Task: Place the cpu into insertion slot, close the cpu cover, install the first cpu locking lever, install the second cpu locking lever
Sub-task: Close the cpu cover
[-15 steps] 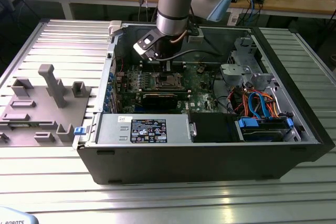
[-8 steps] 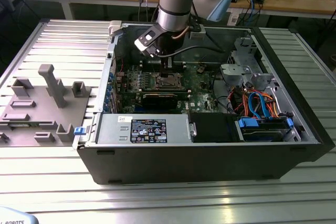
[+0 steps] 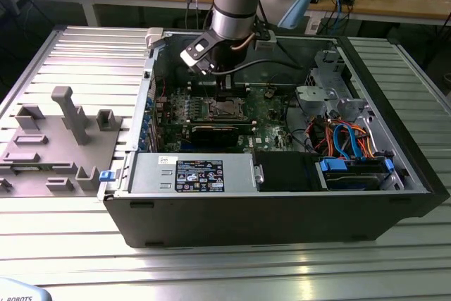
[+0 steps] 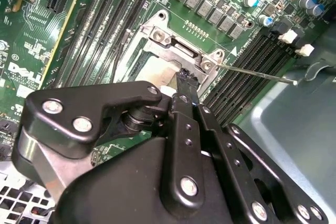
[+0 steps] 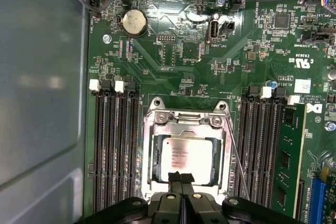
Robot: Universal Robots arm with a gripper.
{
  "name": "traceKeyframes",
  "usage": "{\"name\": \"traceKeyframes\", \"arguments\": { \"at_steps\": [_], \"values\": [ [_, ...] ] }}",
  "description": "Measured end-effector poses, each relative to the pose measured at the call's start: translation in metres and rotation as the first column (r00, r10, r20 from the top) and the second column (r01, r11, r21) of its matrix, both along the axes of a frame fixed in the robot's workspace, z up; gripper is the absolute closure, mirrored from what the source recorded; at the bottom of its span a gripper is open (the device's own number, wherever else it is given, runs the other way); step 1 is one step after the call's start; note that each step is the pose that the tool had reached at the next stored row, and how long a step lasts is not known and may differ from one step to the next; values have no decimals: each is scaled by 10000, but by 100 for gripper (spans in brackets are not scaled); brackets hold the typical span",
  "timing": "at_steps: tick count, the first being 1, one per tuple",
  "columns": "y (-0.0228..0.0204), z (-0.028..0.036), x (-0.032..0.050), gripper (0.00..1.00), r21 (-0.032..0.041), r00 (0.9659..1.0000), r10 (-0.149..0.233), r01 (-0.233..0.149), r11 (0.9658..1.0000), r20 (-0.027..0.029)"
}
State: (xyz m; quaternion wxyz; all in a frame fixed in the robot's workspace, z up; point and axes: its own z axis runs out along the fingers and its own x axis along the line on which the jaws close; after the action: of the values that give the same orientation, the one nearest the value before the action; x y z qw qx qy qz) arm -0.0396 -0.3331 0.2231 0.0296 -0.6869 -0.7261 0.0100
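The cpu (image 5: 186, 153), a silvery square chip, lies in the insertion slot (image 5: 155, 153) on the green motherboard (image 5: 173, 51). The cpu cover (image 5: 184, 120), a metal frame with a window, lies flat around the chip; it is seen too in the second wrist view (image 4: 178, 51). My gripper (image 5: 181, 178) is shut, with its black fingertips (image 4: 186, 77) pressed together at the cover's edge over the chip and nothing visible between them. A thin locking lever rod (image 5: 239, 163) slants free beside the socket and sticks out over the memory slots (image 4: 257, 73). In the exterior view the gripper (image 3: 225, 93) hangs just above the socket (image 3: 225, 109).
Black memory slots (image 5: 113, 150) flank the socket on both sides. The grey case wall (image 5: 42, 77) stands close by. In the case sit a drive cage (image 3: 324, 82), cable bundles (image 3: 345, 135) and a power supply (image 3: 197, 174). A grey fixture (image 3: 63, 139) lies on the exterior view's left.
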Motion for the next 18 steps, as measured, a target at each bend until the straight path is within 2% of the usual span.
{"name": "traceKeyframes", "arguments": {
  "at_steps": [9, 18],
  "values": [
    [0, 10, -3, 89, 13, 10000, -2, 2, 10000, 0],
    [0, 46, -3, 89, 13, 10000, -2, 2, 10000, 0]
  ]
}}
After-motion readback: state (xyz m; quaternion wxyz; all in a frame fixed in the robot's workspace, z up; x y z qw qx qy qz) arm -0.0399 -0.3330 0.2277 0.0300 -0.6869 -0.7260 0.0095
